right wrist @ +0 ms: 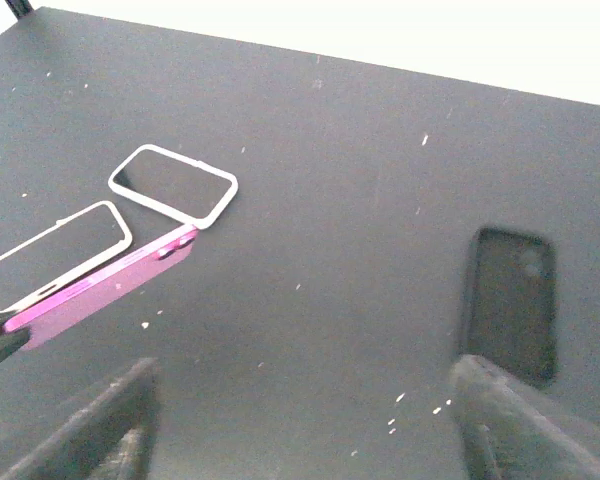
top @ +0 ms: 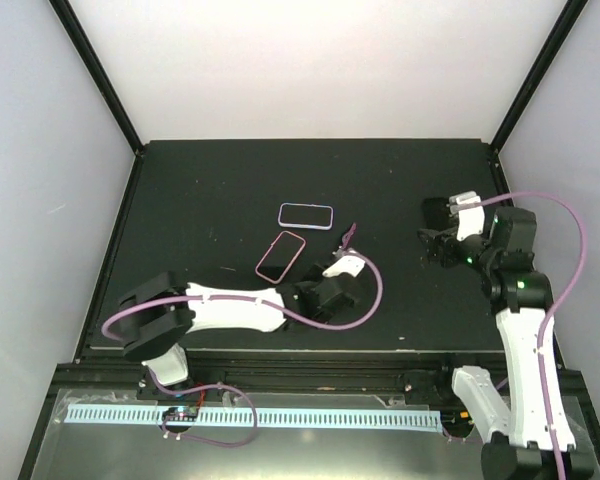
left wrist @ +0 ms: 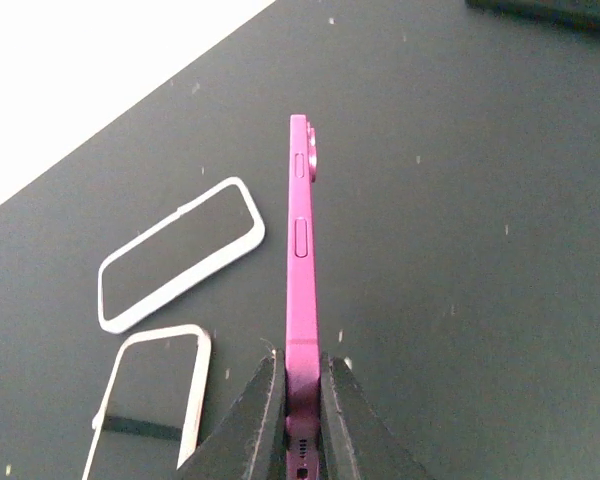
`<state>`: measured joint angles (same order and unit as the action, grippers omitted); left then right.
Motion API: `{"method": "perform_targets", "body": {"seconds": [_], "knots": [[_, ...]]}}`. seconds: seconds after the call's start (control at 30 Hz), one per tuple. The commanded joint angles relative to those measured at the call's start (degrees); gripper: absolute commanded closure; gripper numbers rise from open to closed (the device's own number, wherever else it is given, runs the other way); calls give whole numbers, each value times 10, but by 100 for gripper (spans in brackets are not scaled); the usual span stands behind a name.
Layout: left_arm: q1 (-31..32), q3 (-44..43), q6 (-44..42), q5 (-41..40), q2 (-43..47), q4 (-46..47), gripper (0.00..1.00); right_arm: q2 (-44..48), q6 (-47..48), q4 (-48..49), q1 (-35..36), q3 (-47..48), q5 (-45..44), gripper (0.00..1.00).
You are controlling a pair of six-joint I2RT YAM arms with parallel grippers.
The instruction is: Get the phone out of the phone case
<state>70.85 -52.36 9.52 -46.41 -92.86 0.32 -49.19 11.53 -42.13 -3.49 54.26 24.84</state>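
Observation:
A pink phone [left wrist: 302,250] stands on its long edge above the black mat, bare of any case. My left gripper [left wrist: 302,365] is shut on its lower end, one finger on each flat face. From above, the phone [top: 348,236] shows as a thin sliver beyond the left gripper [top: 343,258]. The black phone case [right wrist: 510,300] lies flat on the mat, empty, just beyond my right gripper's right finger. My right gripper [right wrist: 305,378] hangs open over bare mat with nothing between its fingers. It sits at the right side of the table [top: 432,246].
Two flat dark rectangles with pale rims lie side by side on the mat left of the held phone, one farther [top: 306,215] and one nearer [top: 281,256]. The mat's raised black frame [top: 115,250] borders the work area, with white walls behind.

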Motion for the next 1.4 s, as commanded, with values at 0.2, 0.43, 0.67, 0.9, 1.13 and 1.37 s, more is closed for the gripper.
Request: {"method": "perform_targets", "body": {"seconds": [0.2, 0.43, 0.67, 0.9, 1.13, 1.37], "knots": [[-24, -199, -140, -94, -176, 24, 99, 100, -84, 124, -2, -108, -59, 9], [-44, -264, -188, -104, -259, 26, 98, 104, -89, 131, -2, -108, -98, 10], [-58, -294, -189, -121, -312, 11, 99, 99, -87, 134, -2, -111, -88, 10], [-84, -299, -146, -136, -336, -39, 98, 89, -86, 135, -2, -112, -84, 11], [-117, -263, -113, -155, -326, -55, 99, 78, -88, 135, -2, -113, -82, 11], [-106, -304, -111, -145, -364, -91, 99, 67, -88, 137, -3, -113, -80, 11]]}}
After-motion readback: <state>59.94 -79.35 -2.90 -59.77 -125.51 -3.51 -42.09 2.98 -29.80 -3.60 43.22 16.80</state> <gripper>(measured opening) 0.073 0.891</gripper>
